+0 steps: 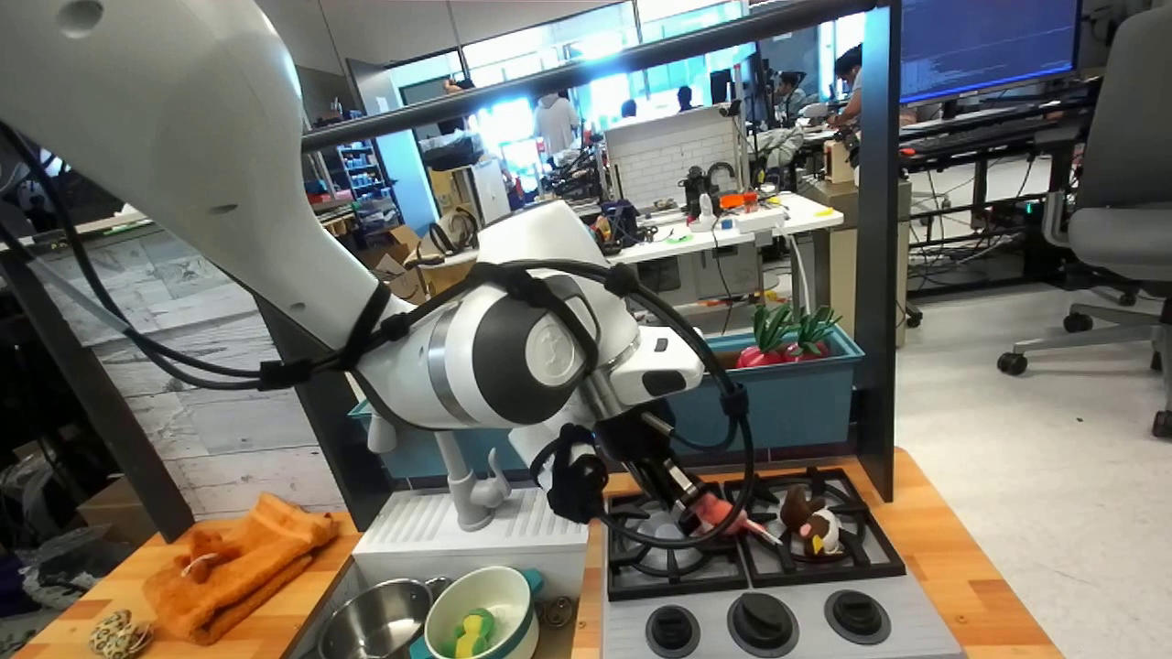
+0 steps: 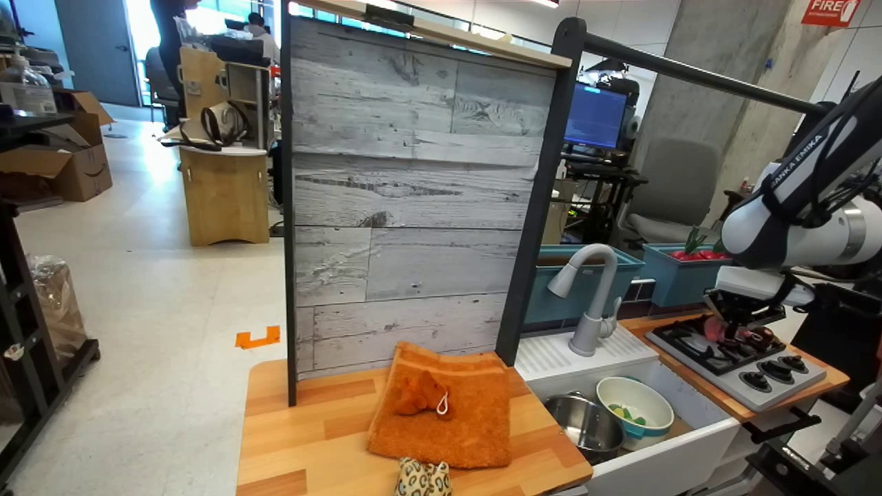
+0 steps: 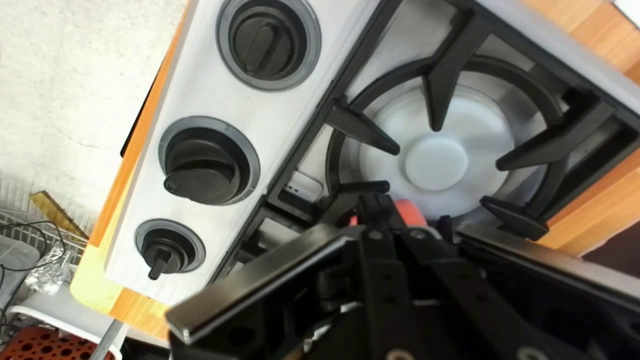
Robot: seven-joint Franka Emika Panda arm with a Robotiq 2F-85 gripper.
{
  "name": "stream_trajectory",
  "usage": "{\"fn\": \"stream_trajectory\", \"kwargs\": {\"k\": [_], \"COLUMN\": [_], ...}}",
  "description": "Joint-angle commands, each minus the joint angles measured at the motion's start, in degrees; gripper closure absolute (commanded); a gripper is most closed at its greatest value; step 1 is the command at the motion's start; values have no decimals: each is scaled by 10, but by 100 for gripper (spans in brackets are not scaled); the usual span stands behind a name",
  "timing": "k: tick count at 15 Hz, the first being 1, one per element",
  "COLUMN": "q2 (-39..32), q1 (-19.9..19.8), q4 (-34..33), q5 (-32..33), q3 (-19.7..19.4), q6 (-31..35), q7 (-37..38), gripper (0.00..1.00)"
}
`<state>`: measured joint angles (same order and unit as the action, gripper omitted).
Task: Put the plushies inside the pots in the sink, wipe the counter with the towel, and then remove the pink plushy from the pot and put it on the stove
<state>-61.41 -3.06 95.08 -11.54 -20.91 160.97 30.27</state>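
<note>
- In the sink point(image 2: 689, 393), side by side: white pot point(image 1: 504, 595) with blue-green handles, metal pot point(image 1: 366, 613).
- Inside the white pot, low down: green toy point(image 1: 473, 631) with yellow patches.
- Behind sink and stove point(image 1: 712, 611): blue boxes point(image 2: 575, 293). In the box by the stove: red vegetables point(image 1: 760, 355) with leafy green tops.
- At the stove: gripper point(image 1: 690, 502) tilted downward, jaws pressed together, pinching the pink toy point(image 1: 710, 509) at the tips, either clear of the black grates point(image 1: 824, 577) or touching, hard to say. In the wrist view: bits of pink in sight past the dark metalwork.
- On the grates, near the pink toy: brown-and-white toy point(image 1: 827, 526).
- On the wooden counter point(image 2: 331, 427), across the sink from the stove: folded orange towel point(image 2: 441, 441).
- On top of the towel: orange toy point(image 2: 417, 393) with a white loop. Just beside the towel: spotted toy point(image 2: 422, 477).
- Behind the towel, upright: grey plank panel point(image 2: 413, 193).
- In the room beyond, in both exterior views: lit blue screen point(image 1: 989, 46), grey office chair point(image 1: 1117, 183). Farther back: people point(image 1: 554, 119), too blurred for detail.
</note>
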Motion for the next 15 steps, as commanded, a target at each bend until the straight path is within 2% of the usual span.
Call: {"fn": "stream_trajectory", "kwargs": {"k": [1, 2, 3, 4, 5, 7, 14, 15], "q2": [31, 32, 29, 24, 15, -2, -50, -56], "q1": [11, 14, 12, 9, 11, 18, 10, 5], "q4": [38, 38, 33, 28, 21, 6, -32, -38], "q5": [1, 1, 0, -4, -4, -12, -16, -15], "q3": [1, -2, 0, 4, 0, -16, -32, -28], "q6": [16, 14, 27, 51, 86, 108, 84, 85], "q7": [-8, -5, -5, -7, -5, 9, 38, 36], "gripper": [100, 100, 74, 73, 66, 51, 1, 0]}}
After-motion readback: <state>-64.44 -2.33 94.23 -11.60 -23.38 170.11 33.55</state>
